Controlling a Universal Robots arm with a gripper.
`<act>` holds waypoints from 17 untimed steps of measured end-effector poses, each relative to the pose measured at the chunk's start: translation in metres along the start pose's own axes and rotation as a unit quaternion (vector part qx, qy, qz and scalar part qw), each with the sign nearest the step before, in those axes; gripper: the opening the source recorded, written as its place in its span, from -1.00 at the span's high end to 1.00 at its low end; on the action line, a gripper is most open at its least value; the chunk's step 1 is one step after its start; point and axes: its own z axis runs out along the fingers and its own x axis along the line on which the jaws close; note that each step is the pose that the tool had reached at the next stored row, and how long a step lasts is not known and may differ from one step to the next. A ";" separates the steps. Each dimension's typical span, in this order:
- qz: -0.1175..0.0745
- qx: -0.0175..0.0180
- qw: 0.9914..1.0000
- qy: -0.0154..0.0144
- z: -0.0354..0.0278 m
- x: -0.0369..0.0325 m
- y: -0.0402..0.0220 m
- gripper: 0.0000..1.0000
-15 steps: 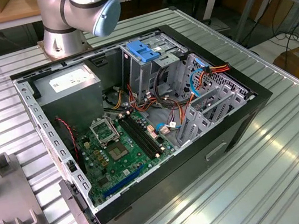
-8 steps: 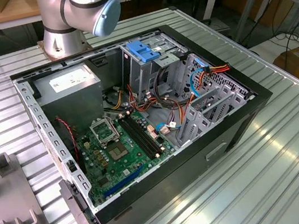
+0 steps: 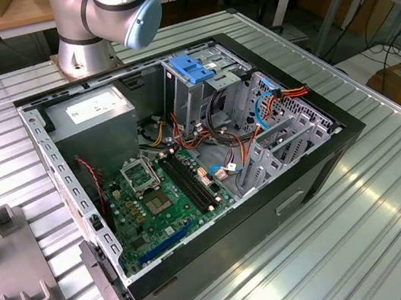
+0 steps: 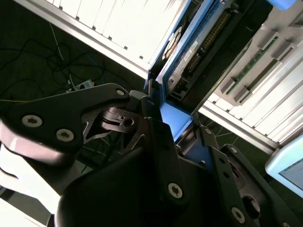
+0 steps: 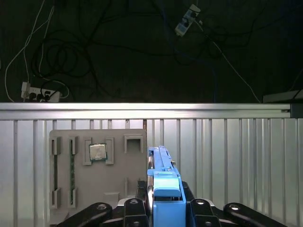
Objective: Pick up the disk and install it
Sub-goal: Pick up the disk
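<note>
The gripper (image 5: 163, 203) is clenched on the disk (image 5: 162, 165), which sits directly between the jaws, stood on edge and pinched across its thin dimension, with the fingers (image 4: 156, 127) against its broad faces. Its long axis runs straight out from the jaws, away from the wrist, with a blue rail edge along it. The free end points out over the table (image 5: 236, 156). A grey tray (image 5: 118, 189) lies just to one side of that end.
</note>
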 end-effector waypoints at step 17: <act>0.000 -0.004 1.000 -0.007 -0.0429 -0.0050 0.0010 0.26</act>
